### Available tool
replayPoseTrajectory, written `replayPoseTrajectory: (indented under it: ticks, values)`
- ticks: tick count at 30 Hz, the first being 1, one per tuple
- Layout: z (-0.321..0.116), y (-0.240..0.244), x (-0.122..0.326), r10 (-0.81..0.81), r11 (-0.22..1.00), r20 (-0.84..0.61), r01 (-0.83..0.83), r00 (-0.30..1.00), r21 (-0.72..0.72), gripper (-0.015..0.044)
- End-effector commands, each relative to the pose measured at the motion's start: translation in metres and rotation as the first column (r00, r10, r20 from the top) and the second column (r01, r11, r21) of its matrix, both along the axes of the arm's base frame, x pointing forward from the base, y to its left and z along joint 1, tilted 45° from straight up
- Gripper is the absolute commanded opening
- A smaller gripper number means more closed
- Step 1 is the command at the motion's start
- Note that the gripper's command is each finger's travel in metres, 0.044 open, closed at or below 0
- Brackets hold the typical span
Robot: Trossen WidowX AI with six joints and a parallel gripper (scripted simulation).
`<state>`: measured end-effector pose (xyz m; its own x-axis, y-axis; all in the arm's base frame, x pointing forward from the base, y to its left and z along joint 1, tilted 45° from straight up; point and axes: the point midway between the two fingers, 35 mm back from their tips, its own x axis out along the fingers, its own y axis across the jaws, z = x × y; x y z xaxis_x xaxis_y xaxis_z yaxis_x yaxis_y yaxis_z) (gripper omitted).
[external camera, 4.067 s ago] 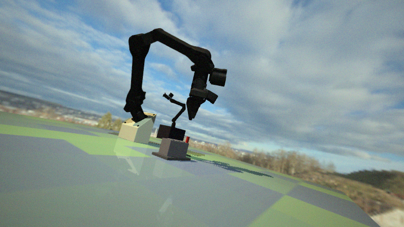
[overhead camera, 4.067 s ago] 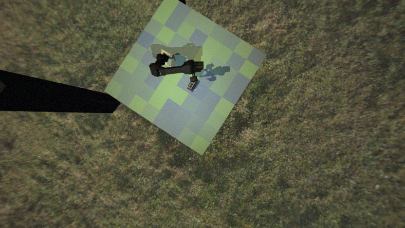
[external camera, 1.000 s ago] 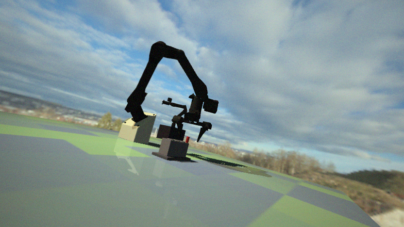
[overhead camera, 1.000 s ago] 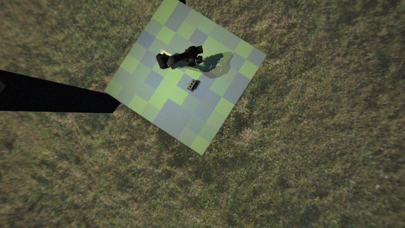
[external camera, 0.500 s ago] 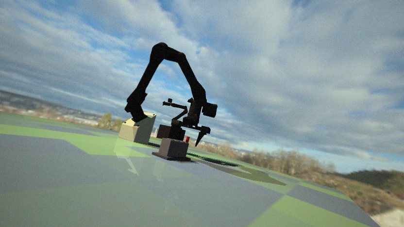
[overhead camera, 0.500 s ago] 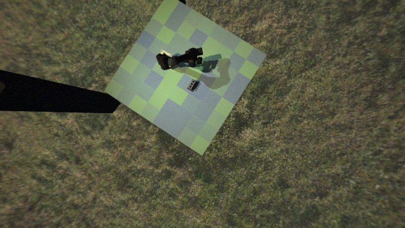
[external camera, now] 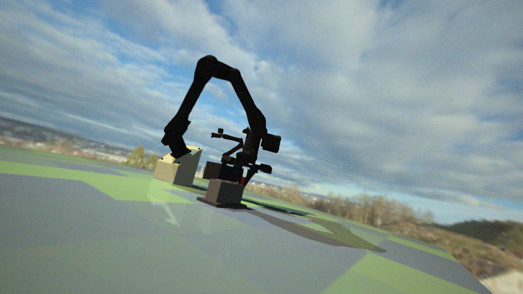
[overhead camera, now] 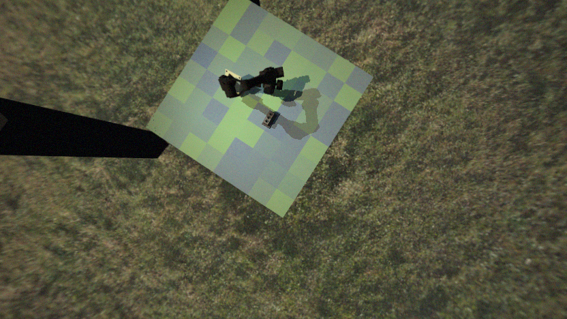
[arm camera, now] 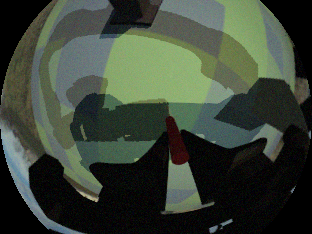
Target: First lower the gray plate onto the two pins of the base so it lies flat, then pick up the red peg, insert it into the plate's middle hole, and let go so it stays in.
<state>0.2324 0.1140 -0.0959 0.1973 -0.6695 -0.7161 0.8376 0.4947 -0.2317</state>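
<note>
Fingers are standing narrow, gripping the red peg (external camera: 242,180) (arm camera: 177,144) between their tips. In the top view, the gripper (overhead camera: 274,85) (external camera: 242,179) (arm camera: 174,133) is hovering over the checkered mat (overhead camera: 238,166) (external camera: 121,248) (arm camera: 145,70), and the gray holed block (overhead camera: 269,118) (external camera: 225,191) (arm camera: 135,10) is sitting near it at six o'clock, its dark foot lying flat. Bare mat is stretching past the block toward the six o'clock corner. The arm's pale pedestal (overhead camera: 233,73) (external camera: 164,171) is bounding the space at nine o'clock.
</note>
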Motion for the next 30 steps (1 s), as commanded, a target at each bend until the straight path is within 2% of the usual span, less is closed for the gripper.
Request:
replayPoseTrajectory:
  ticks: [1, 11, 30]
  values:
    - [0.0, 0.0, 0.0, 0.006, 1.0, -0.001, -0.006, 1.0, -0.003, 0.0]
    - [0.004, 0.005, 0.0, 0.006, 1.0, -0.001, -0.006, 1.0, -0.002, 0.0]
    - [0.044, 0.048, -0.008, 0.007, 1.0, -0.003, -0.007, 1.0, 0.003, 0.0]
